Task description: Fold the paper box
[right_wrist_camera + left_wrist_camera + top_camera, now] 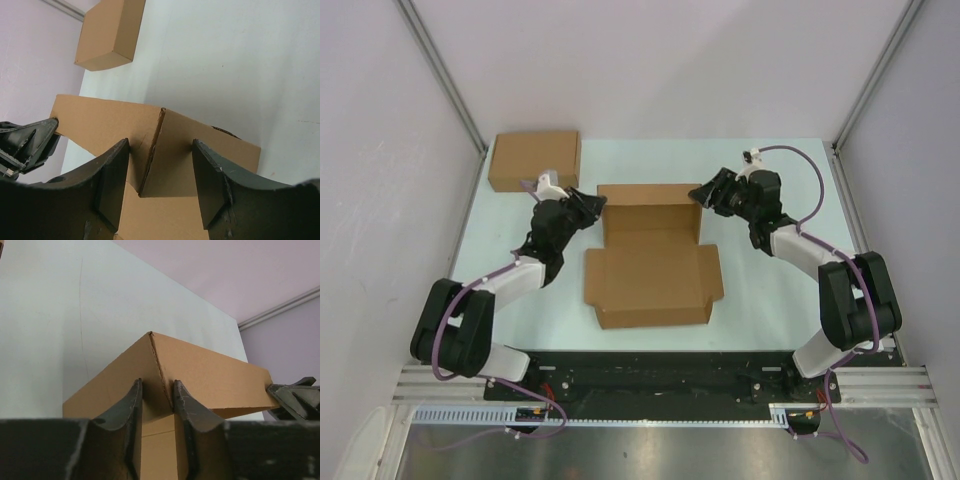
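The paper box [650, 262] lies in the middle of the table as a brown cardboard sheet, its back wall and side flaps standing up. At the back left corner my left gripper [592, 206] has closed in: in the left wrist view its jaws [157, 395] pinch the corner [160, 362], both fingers touching cardboard. My right gripper [702, 196] is at the back right corner. In the right wrist view it [160, 150] straddles that corner [162, 130] with a fingertip against each wall.
A second, ready-made flat brown box [534, 160] sits at the back left of the table, close behind the left arm, and shows in the right wrist view [107, 32]. Grey walls with metal frame rails enclose the pale table [770, 290].
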{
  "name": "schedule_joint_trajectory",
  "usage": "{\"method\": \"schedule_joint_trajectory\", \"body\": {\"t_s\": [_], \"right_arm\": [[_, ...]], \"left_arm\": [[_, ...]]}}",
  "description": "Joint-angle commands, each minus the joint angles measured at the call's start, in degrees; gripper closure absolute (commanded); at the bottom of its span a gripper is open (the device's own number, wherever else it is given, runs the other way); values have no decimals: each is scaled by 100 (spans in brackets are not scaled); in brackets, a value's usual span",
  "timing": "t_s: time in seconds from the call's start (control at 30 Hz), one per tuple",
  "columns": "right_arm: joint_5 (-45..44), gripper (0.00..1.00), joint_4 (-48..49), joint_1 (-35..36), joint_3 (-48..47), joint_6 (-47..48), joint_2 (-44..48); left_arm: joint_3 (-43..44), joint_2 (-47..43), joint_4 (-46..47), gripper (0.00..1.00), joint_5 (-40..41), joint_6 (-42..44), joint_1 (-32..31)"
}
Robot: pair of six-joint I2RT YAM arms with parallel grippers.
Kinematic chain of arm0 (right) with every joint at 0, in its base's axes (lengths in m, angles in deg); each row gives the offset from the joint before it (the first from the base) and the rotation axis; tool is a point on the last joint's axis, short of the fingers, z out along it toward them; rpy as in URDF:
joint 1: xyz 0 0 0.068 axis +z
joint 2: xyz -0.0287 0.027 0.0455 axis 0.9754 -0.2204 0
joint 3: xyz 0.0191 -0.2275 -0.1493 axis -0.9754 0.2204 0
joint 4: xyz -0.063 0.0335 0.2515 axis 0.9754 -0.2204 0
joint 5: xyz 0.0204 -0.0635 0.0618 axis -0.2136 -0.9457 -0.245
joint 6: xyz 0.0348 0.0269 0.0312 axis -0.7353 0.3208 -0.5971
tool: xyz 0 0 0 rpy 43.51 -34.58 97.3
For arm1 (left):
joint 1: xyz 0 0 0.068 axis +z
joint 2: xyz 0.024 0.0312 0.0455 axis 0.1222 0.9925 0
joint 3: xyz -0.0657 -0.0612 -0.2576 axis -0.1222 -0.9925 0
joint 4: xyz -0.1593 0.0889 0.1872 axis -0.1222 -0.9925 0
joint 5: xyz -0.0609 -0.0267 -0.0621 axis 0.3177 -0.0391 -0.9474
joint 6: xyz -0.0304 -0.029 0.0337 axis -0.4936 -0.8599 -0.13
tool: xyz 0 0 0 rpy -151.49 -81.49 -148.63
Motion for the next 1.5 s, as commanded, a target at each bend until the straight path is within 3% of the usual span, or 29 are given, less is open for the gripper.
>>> {"method": "schedule_joint_trajectory", "body": {"t_s": [0.0,0.33,0.77,0.83,0.87,0.97,1.07,1.23,1.47], "right_arm": [[-225,44,-366,255,-85,-153,-45],[-875,46,-330,563,-85,-548,8],[-1342,71,-331,827,-93,-803,-1],[-1324,66,-339,862,-85,-821,-1],[-1316,49,-348,862,-85,-804,42],[-1307,24,-418,766,-85,-760,192],[-982,15,-366,485,-102,-777,315],[-683,14,-533,107,-252,-584,377],[-357,27,-690,-43,-366,-355,368]], "left_arm": [[-108,215,449,76,-376,-564,-72],[-152,277,686,75,-270,-706,-169],[-144,356,827,74,-296,-732,-257],[-144,365,828,73,-288,-741,-257],[-144,356,819,73,-314,-732,-257],[-135,295,722,73,-288,-627,-257],[-117,251,608,72,-288,-504,-248],[-144,268,625,72,-323,-495,-239],[-91,320,590,71,-367,-460,-230]]}}
